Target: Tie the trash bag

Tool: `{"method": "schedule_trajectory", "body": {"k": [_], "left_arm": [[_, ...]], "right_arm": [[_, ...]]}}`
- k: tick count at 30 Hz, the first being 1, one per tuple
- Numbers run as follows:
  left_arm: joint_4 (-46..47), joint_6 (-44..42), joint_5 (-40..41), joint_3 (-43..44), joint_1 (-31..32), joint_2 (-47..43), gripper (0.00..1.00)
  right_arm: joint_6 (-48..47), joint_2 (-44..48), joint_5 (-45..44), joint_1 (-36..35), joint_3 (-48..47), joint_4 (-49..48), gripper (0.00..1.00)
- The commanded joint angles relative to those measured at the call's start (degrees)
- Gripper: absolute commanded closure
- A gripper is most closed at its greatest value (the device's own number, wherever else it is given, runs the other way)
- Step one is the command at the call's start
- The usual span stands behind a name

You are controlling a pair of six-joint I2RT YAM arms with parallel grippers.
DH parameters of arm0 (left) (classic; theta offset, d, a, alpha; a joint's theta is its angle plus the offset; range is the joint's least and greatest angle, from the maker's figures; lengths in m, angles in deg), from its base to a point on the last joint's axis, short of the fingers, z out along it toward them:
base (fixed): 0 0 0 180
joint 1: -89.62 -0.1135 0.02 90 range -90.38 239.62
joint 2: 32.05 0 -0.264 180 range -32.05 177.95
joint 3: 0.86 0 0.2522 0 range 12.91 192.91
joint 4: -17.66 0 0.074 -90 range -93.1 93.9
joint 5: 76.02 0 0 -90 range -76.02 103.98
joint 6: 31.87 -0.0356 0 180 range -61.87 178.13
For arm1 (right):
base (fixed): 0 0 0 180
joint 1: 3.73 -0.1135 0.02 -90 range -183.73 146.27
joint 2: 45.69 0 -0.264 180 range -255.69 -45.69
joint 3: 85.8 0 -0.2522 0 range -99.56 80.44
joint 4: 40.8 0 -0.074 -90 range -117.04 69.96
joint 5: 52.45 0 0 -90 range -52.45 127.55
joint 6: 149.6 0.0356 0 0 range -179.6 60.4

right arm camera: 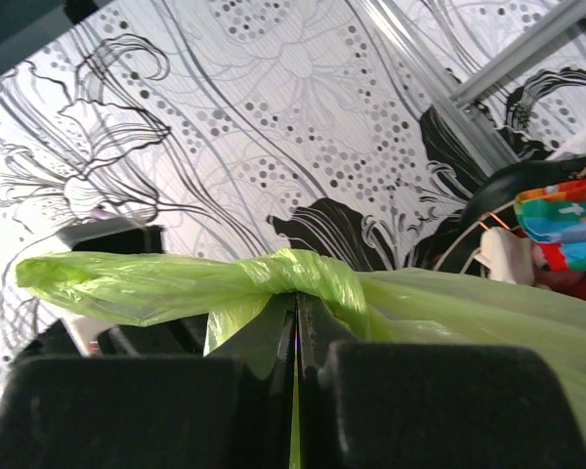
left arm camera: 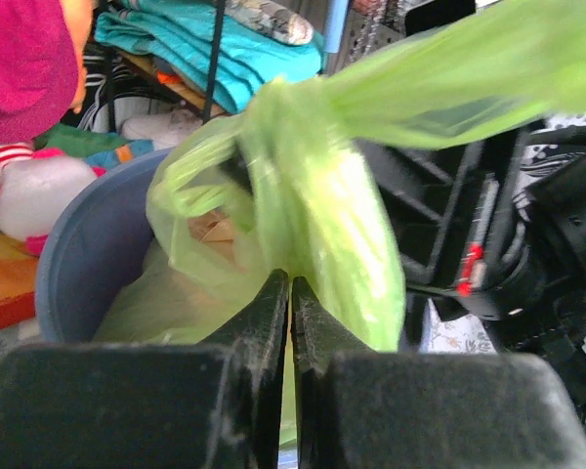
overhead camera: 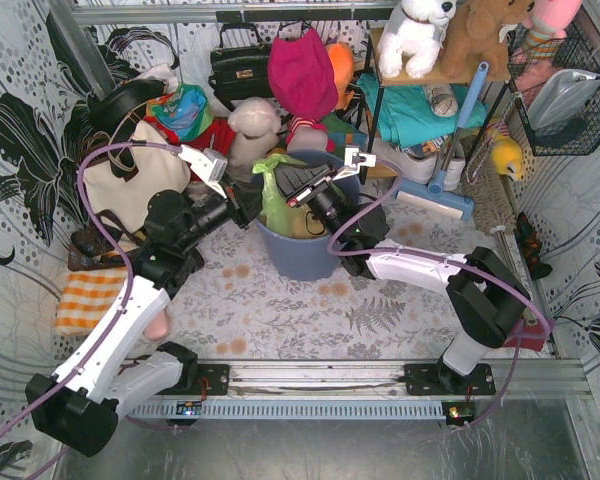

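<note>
Trash bag (overhead camera: 276, 195), top view: it sits in the blue-grey bin (overhead camera: 300, 255) mid-table, with its neck gathered up above the rim. We see the left gripper (overhead camera: 248, 206) coming in from the left and the right gripper (overhead camera: 294, 186) from the right, both at the neck over the bin. The film is light green, translucent and crumpled. We cannot read the jaws from up here.

Left wrist view: the trash bag (left arm camera: 317, 205) fills the centre, directly ahead of the left gripper (left arm camera: 290, 293) and touching it. The fingers (left arm camera: 259, 322) are clamped nearly together with a fold of green film pinched in the slit. Above the grip the film bunches into a knot (left arm camera: 278, 107), and one tail stretches up and right across the frame. Orange-tan paper (left arm camera: 210, 230) shows through the film just left of centre. The bin (left arm camera: 88, 264) wall curves round the left side. A black housing (left arm camera: 449, 225) sits just behind the bag.

Right wrist view: the right gripper (right arm camera: 295, 303) is clenched tight, with a thin strip of green film trapped in the seam between the fingers (right arm camera: 254, 342). The knot (right arm camera: 295, 272) sits right at the fingertips, touching them. We see one tail running left, flat and fairly taut. The wider body of the trash bag (right arm camera: 488, 313) spreads right and down. A patterned wall (right arm camera: 273, 117) stands behind.
</note>
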Motion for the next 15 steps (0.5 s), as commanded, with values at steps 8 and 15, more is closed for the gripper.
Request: {"method": "schedule_trajectory", "body": {"k": [8,15], "left_arm": [[1.4,1.2,15.2,-2.0,0.1,-6.0,0.85],[6.4,7.3,17.2,-1.2,-1.0,-5.9,0.72]], "right_arm": [[4.1,0.5,1.5,-0.3,1.5,-9.2,1.00],[4.0,0.4,1.8,-0.3,1.7,-9.2,1.00]]}}
